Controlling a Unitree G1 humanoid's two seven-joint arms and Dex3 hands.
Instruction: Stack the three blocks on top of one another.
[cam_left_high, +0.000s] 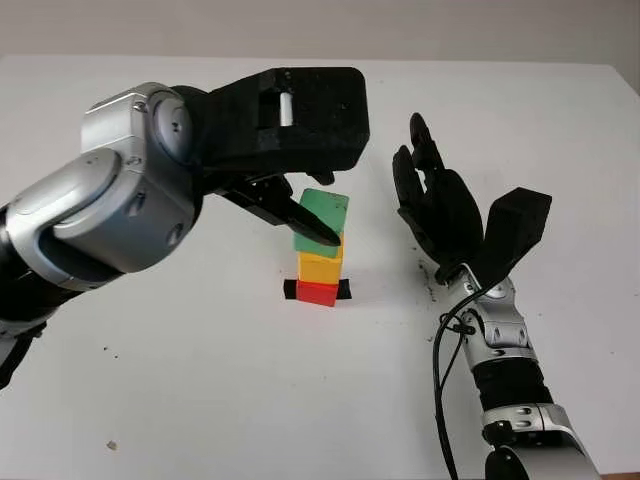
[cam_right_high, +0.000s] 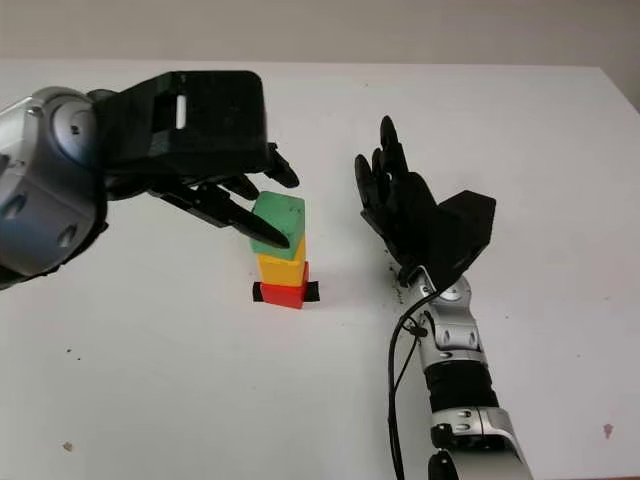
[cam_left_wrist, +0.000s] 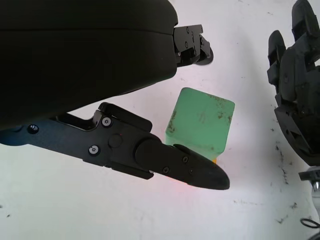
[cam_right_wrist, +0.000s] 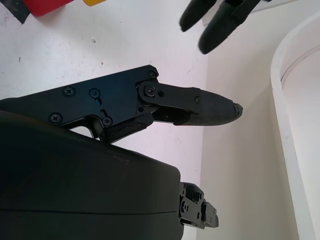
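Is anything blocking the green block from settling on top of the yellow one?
The left hand does. The green block already sits, tilted, on the yellow block, which rests on the red block. The left hand has fingers on either side of the green block. The right hand, open, stands off to the side.

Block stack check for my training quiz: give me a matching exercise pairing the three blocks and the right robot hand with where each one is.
Things:
1. red block
2. yellow block
3. green block
4. right robot hand

Places:
a. tilted on top of the stack, left robot hand around it
b. open, on the stack's right side
c. bottom of the stack
d. middle of the stack

Pairs: 1-c, 2-d, 3-a, 4-b
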